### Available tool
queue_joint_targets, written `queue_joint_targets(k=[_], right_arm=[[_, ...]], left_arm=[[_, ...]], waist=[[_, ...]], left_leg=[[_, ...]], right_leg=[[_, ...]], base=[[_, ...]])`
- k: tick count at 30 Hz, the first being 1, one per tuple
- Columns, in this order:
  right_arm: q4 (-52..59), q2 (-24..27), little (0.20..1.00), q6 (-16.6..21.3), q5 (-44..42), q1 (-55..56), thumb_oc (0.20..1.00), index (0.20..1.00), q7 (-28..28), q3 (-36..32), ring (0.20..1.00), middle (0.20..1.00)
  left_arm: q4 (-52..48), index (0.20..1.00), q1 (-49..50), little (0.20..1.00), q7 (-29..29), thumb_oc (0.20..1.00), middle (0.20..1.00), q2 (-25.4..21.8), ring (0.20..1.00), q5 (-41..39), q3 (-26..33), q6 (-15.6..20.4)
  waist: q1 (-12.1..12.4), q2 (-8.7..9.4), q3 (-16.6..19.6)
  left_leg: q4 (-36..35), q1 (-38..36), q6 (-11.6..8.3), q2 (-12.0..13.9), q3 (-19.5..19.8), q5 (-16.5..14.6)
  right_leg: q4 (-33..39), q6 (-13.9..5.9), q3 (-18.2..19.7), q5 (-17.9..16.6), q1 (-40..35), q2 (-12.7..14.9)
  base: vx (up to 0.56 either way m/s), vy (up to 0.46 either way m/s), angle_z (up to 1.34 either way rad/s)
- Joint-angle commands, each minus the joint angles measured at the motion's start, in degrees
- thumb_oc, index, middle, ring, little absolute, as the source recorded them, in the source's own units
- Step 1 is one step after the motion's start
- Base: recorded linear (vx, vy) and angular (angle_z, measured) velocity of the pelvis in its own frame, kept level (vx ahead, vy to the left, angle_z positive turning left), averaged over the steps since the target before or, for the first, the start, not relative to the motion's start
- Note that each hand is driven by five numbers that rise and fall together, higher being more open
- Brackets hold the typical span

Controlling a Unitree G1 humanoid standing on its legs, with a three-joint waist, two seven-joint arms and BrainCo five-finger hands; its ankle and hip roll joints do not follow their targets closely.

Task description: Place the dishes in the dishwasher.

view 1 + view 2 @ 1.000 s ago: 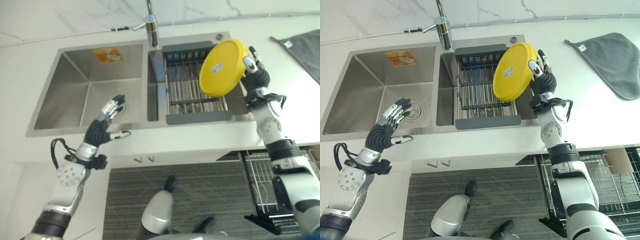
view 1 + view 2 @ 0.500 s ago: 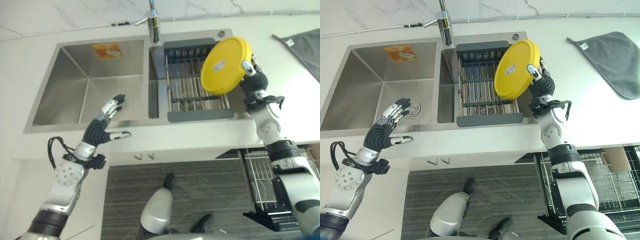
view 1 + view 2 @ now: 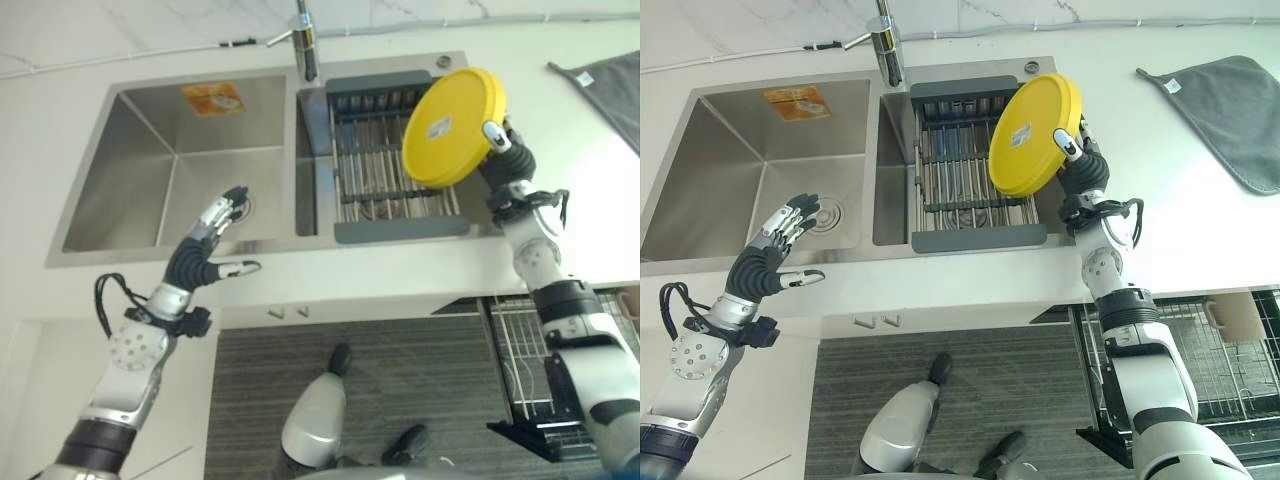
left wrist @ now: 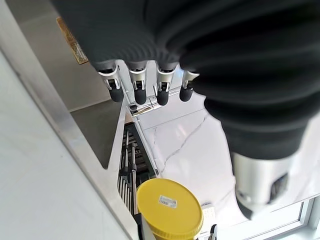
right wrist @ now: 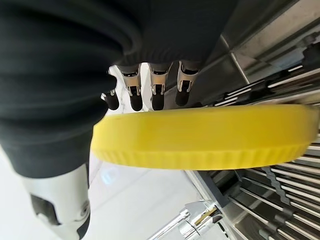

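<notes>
Fingers (image 5: 152, 90) and thumb of my right hand (image 3: 1084, 170) pinch the yellow plate (image 3: 1034, 135) by its rim; I fear it slipping (thin edge grip). Left hand (image 3: 770, 262) idles, fingers spread.

Your two head cameras look down from above the sink (image 3: 180, 165) and face the counter, a slight sideways step apart, so both share the sink and its drying rack (image 3: 970, 165). Your left wrist camera sits close behind the left hand (image 4: 145, 85), looking across the sink toward the rack. Your right wrist camera looks very closely along the right hand (image 5: 152, 90) at the rack.
</notes>
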State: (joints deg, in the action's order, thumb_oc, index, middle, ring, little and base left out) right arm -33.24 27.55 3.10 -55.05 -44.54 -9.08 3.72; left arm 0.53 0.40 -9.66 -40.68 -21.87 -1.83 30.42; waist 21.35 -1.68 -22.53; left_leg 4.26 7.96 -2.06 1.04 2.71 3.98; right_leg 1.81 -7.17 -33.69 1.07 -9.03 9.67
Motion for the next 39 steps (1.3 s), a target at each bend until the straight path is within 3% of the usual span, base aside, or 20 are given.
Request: queue_joint_targets(k=[1,10,12,24,39], right_arm=[[3.1,3.4,1.0,1.1,1.8,-1.7,1.0,1.0,-0.8,2.0,1.0,1.0],[4.2,4.0,1.0,-0.4,5.6,-2.5,1.0,1.0,2.0,3.6,1.0,1.0],[4.3,4.7,1.0,-1.1,3.9,-3.5,1.0,1.0,3.5,3.5,1.0,1.0],[7.8,5.9,1.0,-3.6,7.4,-5.8,1.0,1.0,8.8,3.2,1.0,1.0],[16.1,4.8,1.0,-5.6,12.1,-4.9,1.0,1.0,10.2,5.7,1.0,1.0]], left_arm=[[-2.1,1.0,0.4,1.0,-1.6,1.0,1.0,0.0,1.0,-6.5,1.7,1.5],[-2.4,1.0,1.0,1.0,-2.8,1.0,1.0,1.2,1.0,-6.2,1.9,2.3],[-3.1,1.0,0.9,1.0,-3.6,1.0,1.0,1.6,1.0,-11.4,2.0,-0.6],[-4.4,1.0,0.6,1.0,-3.9,1.0,1.0,2.4,1.0,-13.8,2.1,-1.2],[-5.2,1.0,1.6,1.0,-2.9,1.0,1.0,3.4,1.0,-11.3,2.2,-1.6]], waist=[[0.9,-1.44,2.6],[1.5,-1.13,2.2],[1.5,-1.2,1.9],[1.6,-1.3,-0.5],[1.6,-0.81,-1.3]], left_leg=[[-6.2,-2.6,-0.08,0.9,0.0,2.3],[-6.1,-2.2,-0.27,1.0,0.3,2.5],[-6.2,-2.0,-0.18,1.0,0.5,2.6],[-4.9,-0.1,0.55,0.4,0.7,2.2],[-4.2,0.6,0.67,0.6,0.7,2.0]], right_leg=[[-8.2,-1.2,4.3,1.5,3.7,2.2],[-8.6,-1.11,3.4,1.5,3.7,2.4],[-8.8,-1.08,3.5,1.5,4.0,2.4],[-10.6,-1.16,3.7,1.9,5.7,3.3],[-11.8,-0.81,4.0,2.4,6.6,3.3]], base=[[0.0,0.0,0.0],[0.0,0.0,0.0],[0.0,0.0,0.0],[-0.01,0.017,0.01],[0.0,0.0,0.0]])
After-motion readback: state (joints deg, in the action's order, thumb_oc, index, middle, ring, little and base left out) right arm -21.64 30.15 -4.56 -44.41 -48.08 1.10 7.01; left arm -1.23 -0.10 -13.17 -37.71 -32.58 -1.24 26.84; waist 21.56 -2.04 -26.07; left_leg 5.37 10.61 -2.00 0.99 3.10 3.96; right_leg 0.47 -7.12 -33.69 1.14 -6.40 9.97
